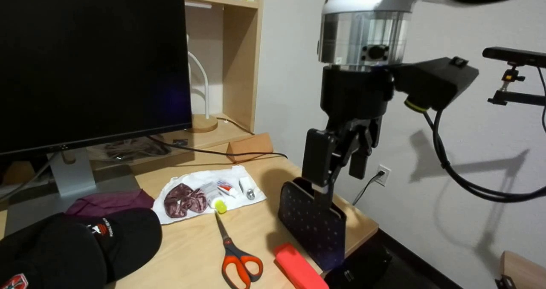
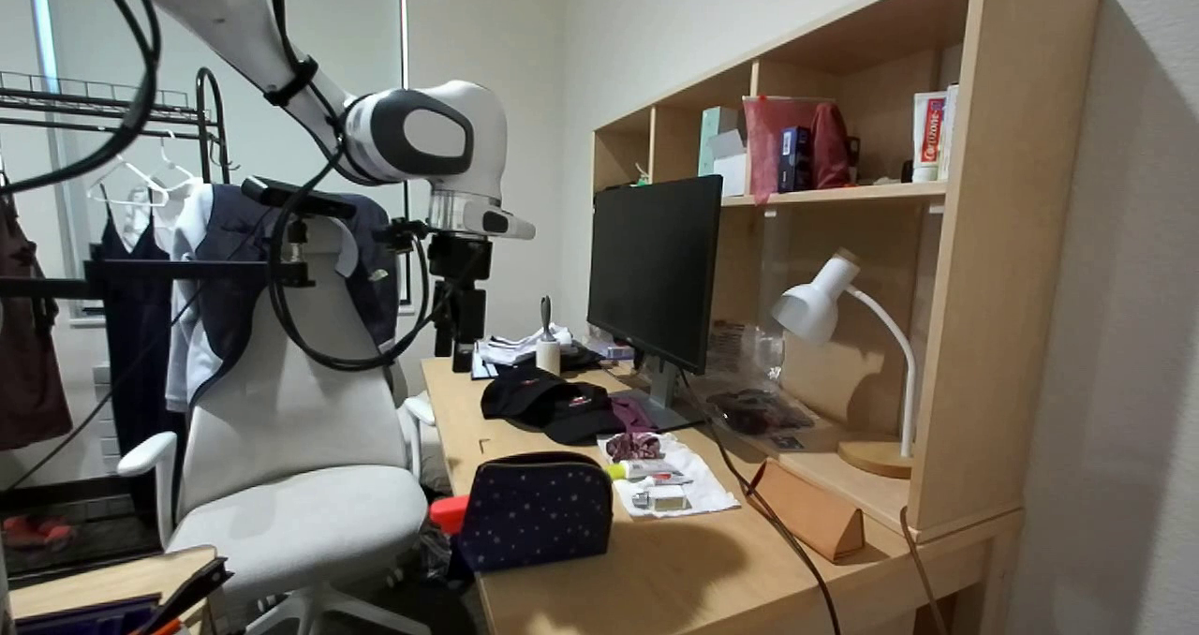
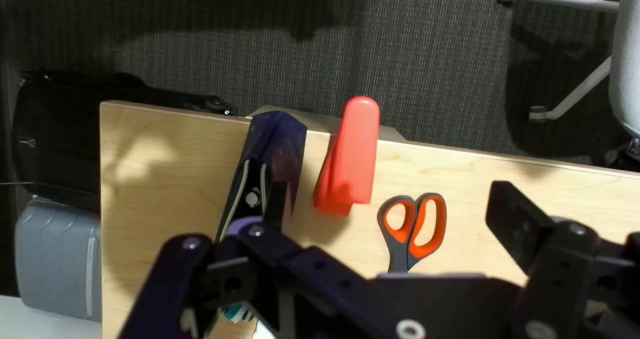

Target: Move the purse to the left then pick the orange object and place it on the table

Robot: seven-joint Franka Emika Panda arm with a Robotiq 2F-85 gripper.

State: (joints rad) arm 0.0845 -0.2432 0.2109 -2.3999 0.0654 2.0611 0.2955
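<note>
I have my jaws wide apart and empty, probably to straddle the purse, which rests upright on the counter [image 3: 480,179] with the orange object at its three o'clock in the wrist view.

- My arm [image 2: 239,31] slopes down from high up to the wrist in an exterior view.
- My wrist [image 1: 352,37] points down, close to vertical.
- My pincer [image 3: 392,199] hangs tips-down below it, jaws spread wide.
- My fingers [image 3: 517,224] stand well apart in the wrist view.
- My black cables [image 1: 495,196] loop out beside the wrist, both exterior views.
</note>
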